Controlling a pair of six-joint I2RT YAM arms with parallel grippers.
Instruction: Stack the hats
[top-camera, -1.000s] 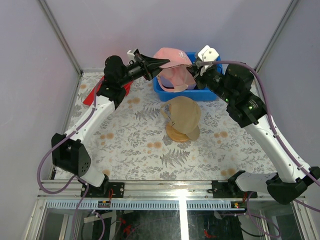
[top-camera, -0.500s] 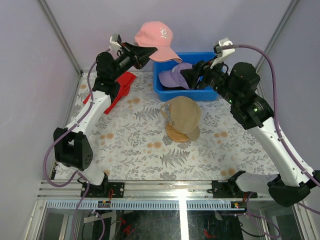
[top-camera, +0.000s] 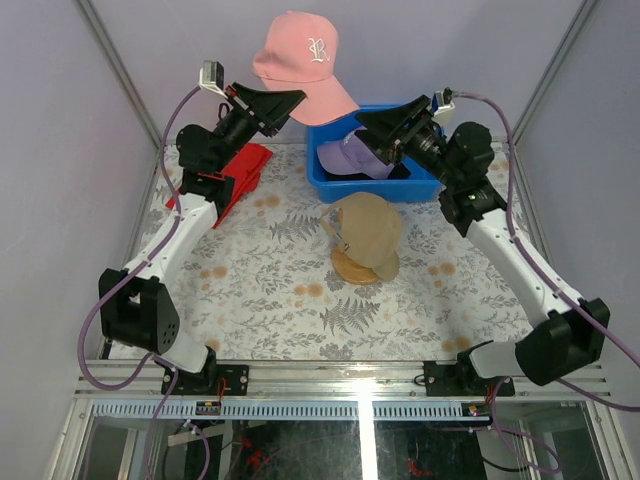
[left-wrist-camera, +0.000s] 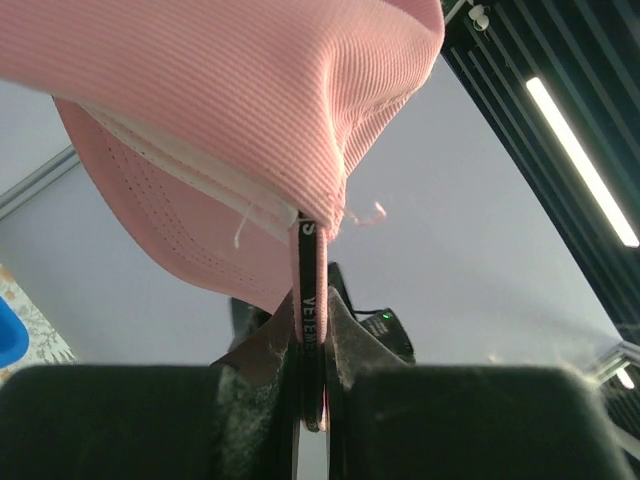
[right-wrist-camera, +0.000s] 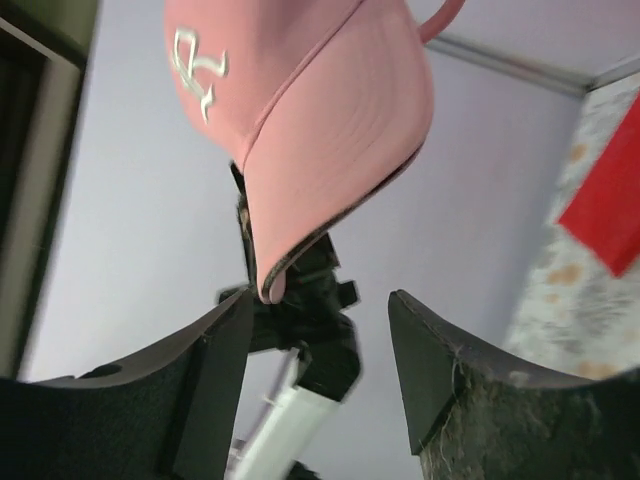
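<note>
Grip, top view: left gripper (top-camera: 291, 98) clenched on brim edge of pink ribbed fabric baseball cap (top-camera: 298, 58), cap high above table, beyond far-left corner of blue plastic bin (top-camera: 372, 192). Risk: cap hangs from one edge pinch, may swing or slip, land crooked on tan fabric cap (top-camera: 368, 222) atop round wooden stand (top-camera: 352, 268). Bin holds purple fabric cap (top-camera: 343, 155); rest hidden by arm. Right gripper (top-camera: 375, 130) released, empty, above bin.
Left wrist: fingers nip thin brim edge only.
Right wrist: jaws wide apart, pink cap ahead, untouched.
</note>
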